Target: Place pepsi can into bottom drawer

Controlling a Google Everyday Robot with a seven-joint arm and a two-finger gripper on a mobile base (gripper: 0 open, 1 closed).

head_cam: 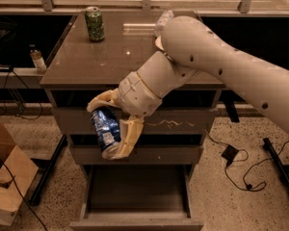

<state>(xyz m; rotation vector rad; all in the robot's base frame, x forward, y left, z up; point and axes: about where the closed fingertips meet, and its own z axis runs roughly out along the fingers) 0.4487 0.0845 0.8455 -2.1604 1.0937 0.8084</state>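
My gripper (107,129) is shut on the pepsi can (105,128), a blue can with white markings held between the cream fingers (129,139). It hangs in front of the cabinet's left side, level with the top and middle drawer fronts. The bottom drawer (135,189) is pulled open below, its flat grey inside showing. The can is above the drawer's left part, well clear of it.
A green can (95,23) stands at the back left of the cabinet top (86,64). A white bowl is mostly hidden behind my arm (221,66). A cardboard box (7,182) sits on the floor at left. Cables (241,172) lie on the floor at right.
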